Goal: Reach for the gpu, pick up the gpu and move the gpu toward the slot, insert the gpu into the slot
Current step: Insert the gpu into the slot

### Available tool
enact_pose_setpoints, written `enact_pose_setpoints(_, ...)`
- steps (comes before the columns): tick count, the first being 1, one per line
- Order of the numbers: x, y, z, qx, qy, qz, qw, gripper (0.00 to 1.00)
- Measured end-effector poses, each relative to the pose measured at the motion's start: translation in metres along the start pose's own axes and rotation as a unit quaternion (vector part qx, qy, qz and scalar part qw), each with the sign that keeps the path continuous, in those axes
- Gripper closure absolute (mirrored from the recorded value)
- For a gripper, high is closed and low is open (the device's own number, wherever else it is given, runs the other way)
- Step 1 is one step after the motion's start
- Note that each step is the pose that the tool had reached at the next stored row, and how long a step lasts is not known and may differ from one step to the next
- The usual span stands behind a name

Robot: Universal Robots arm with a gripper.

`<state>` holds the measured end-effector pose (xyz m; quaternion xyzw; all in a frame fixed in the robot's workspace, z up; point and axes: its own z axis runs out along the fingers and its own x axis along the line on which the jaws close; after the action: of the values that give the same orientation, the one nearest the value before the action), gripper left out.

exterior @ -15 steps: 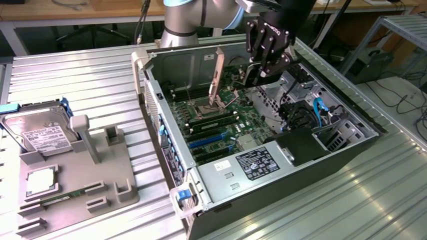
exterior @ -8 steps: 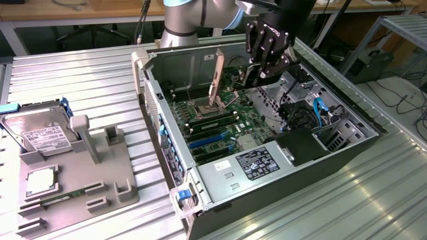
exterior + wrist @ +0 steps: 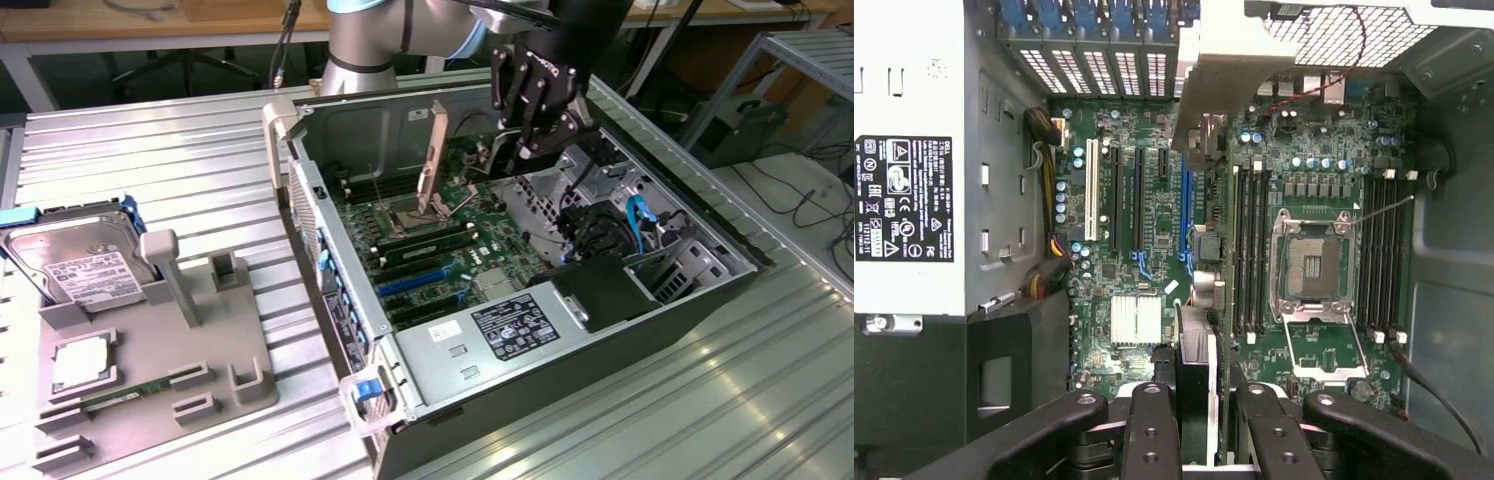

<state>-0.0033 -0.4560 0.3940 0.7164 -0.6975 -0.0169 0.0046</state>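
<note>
A black multi-fingered robot gripper (image 3: 530,150) is hanging over an open dark metal computer case (image 3: 614,370). It is clamping narrowly on the gpu (image 3: 1196,385), a thin dark circuit card with a pale metal bracket along one end. In the wrist view the card is showing edge-on between the fingers (image 3: 1150,425). In the exterior view its bracket is standing upright above the board, on the exterior view's left of the gripper.

Judging by this, reaching and pick-up appear done and the carry toward the slot looks well along. Insertion is not yet done. The card is riding clear above the green motherboard (image 3: 447,245). The slot (image 3: 1184,200), a long narrow blue plastic connector strip, is lying uncovered just beside the line of the card's edge, roughly parallel to it.

Besides the motherboard, the case is holding a silver labelled power supply box (image 3: 514,325). On the board are black memory slots (image 3: 1249,250) and a square metal processor socket (image 3: 1312,265) with its frame open.

On the ribbed metal table (image 3: 174,160), at the exterior view's left and well apart from the case, a grey moulded holder tray (image 3: 200,350) is carrying other parts. These are a silver-labelled hard drive (image 3: 87,265), a square silver chip (image 3: 80,365) and a small green memory stick (image 3: 127,392).
</note>
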Motion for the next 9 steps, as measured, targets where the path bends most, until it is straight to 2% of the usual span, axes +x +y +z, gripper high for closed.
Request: enact_pose_setpoints(9,0.0003,-0.0001,0.0032,-0.0005,0.0,0.0,1.0,0.72)
